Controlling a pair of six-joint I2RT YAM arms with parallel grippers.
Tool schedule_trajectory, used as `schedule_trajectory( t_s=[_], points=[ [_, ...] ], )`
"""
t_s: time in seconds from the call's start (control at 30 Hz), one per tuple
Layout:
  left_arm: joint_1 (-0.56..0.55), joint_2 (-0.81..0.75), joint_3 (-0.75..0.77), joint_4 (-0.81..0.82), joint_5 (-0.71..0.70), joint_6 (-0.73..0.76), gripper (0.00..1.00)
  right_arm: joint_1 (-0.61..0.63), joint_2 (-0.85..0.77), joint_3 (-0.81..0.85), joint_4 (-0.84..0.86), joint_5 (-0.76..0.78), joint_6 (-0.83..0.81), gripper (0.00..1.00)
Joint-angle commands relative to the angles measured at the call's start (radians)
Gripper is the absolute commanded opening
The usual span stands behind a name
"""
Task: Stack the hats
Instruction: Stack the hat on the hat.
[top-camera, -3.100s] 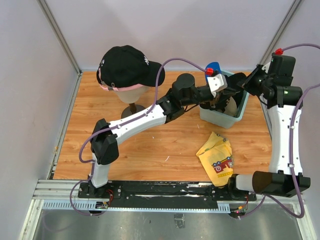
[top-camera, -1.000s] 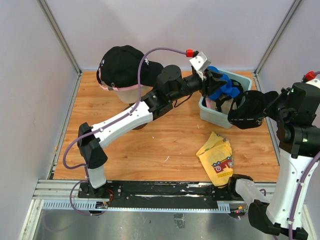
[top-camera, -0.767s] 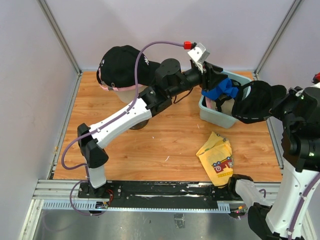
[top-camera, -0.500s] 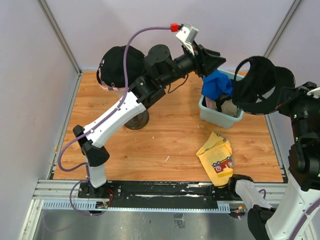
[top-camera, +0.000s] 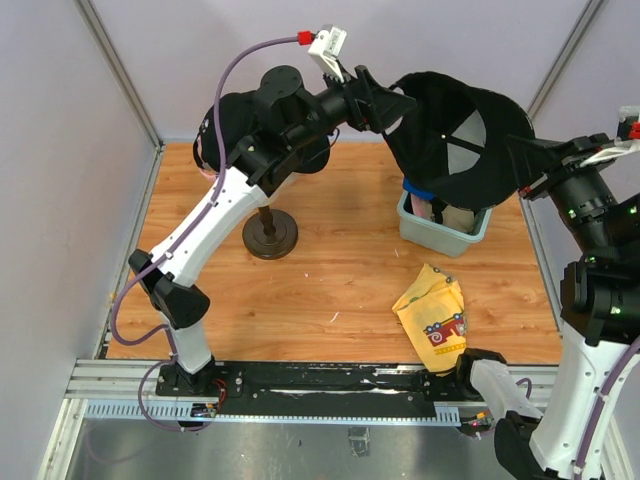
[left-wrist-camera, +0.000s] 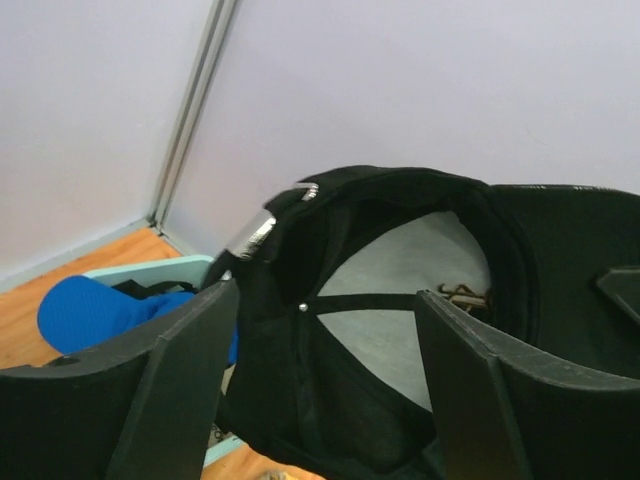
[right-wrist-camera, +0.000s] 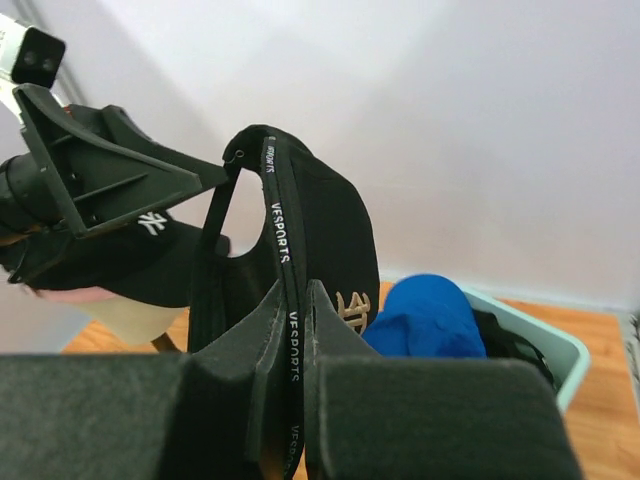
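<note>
A black hat (top-camera: 455, 140) hangs in the air above the teal bin (top-camera: 470, 235). My right gripper (right-wrist-camera: 297, 290) is shut on the hat's lettered rim band (right-wrist-camera: 283, 215). My left gripper (left-wrist-camera: 328, 290) is open at the opposite rim, its fingers (left-wrist-camera: 190, 360) standing wide on either side of the fabric (left-wrist-camera: 300, 230). A bright blue hat (right-wrist-camera: 425, 315) lies in the bin, with other hats under it. Another black hat with a white logo (right-wrist-camera: 150, 235) sits on the cream mannequin head (right-wrist-camera: 130, 315), mostly hidden behind my left arm in the top view.
The mannequin's dark round stand (top-camera: 270, 235) is on the wooden floor at the back left. A yellow cloth with red print (top-camera: 435, 315) lies in front of the bin. Grey walls close in the back and sides.
Both arms have risen. The right gripper has carried the black hat up from the bin. The left gripper dropped the blue hat into the bin and opened at the black hat's rim.
</note>
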Motion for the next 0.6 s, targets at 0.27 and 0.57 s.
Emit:
schedule_trajectory(
  t_s=[0.27,0.57],
  points=[
    [0.032,-0.156,-0.038,-0.04,-0.038,0.205,0.82,-0.019,0.061,0.051,0.205,-0.285,0.031,0.01],
    [0.032,-0.253,-0.095,-0.02,-0.04,0.338,0.79,-0.008,0.091,0.078,0.195,-0.325,0.018,0.01]
  ],
)
